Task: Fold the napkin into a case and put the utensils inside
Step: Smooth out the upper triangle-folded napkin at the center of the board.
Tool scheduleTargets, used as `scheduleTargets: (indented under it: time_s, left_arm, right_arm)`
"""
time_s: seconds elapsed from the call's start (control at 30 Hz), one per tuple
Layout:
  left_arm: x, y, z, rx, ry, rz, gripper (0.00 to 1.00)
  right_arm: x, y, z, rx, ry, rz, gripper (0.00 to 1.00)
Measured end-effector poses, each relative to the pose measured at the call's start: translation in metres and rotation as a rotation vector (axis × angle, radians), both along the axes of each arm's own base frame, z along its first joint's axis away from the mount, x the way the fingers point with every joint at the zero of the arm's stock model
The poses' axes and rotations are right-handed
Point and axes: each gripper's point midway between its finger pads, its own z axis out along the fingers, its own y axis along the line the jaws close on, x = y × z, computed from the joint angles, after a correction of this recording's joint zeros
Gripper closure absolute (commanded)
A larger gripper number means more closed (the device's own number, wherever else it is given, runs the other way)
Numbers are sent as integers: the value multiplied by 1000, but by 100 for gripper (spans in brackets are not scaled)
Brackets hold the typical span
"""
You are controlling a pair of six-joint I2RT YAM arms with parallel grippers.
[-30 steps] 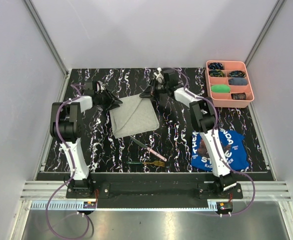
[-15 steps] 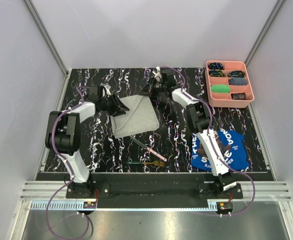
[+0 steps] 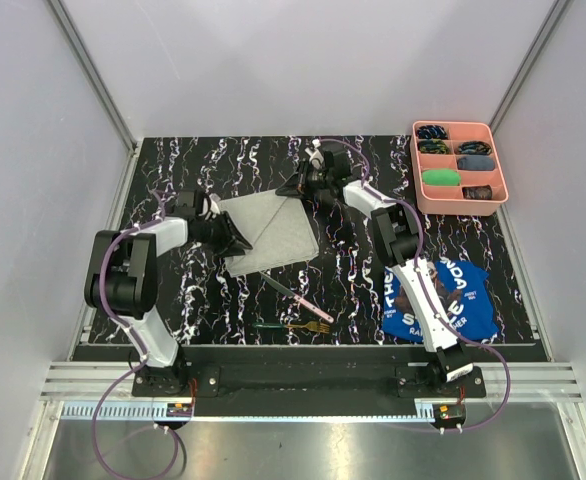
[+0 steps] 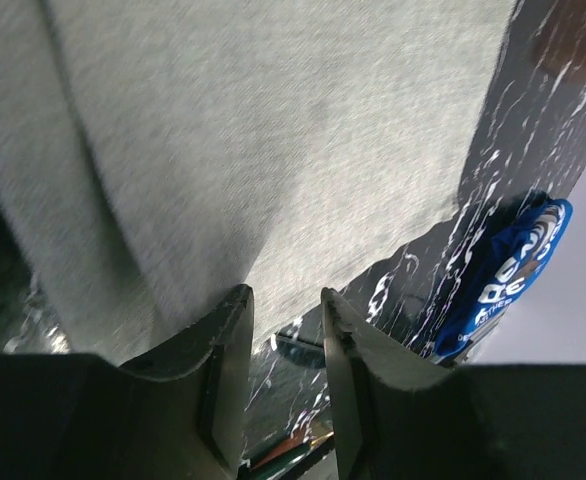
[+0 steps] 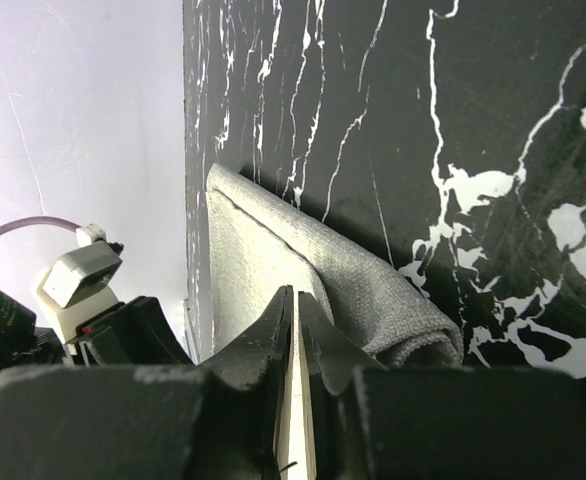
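Napkin (image 3: 270,232) lies on the marbled table (image 3: 203,300), left of centre, with a folded layer showing along its far edge. The knife (image 3: 295,294) and fork (image 3: 298,326) lie on the near side of it, outside the cloth. Our right gripper (image 3: 296,188) sits at the far corner, jaws almost together with a pale sliver between them, so we judge it is pinching the cloth, though the wrist view is too tight to be sure. Our left gripper (image 3: 244,245) is at the near-left edge, jaws parted and holding nothing. To fold well, we should slip one left finger under that edge, close firmly, then carry both corners across low and level so the layers line up.
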Motion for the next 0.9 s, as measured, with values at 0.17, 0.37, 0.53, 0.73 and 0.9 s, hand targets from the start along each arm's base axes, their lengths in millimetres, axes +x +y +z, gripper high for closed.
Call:
scheduleTargets:
  time_s: [0.17, 0.37, 0.53, 0.73, 0.9]
  left_arm:
    - [-18, 12, -10, 19, 33, 24, 66]
    - [-27, 19, -6, 31, 23, 41, 66]
    - [-37, 24, -14, 36, 49, 54, 66]
    - [-48, 25, -12, 35, 47, 59, 64]
    - [-46, 25, 2, 26, 2, 56, 54]
  right_arm:
    - [-2, -1, -6, -5, 11, 0, 87]
    - [-4, -2, -10, -11, 15, 2, 87]
    - [-8, -4, -12, -21, 19, 4, 87]
    - [-10, -5, -8, -37, 15, 13, 83]
    - [-13, -4, -4, -64, 15, 17, 65]
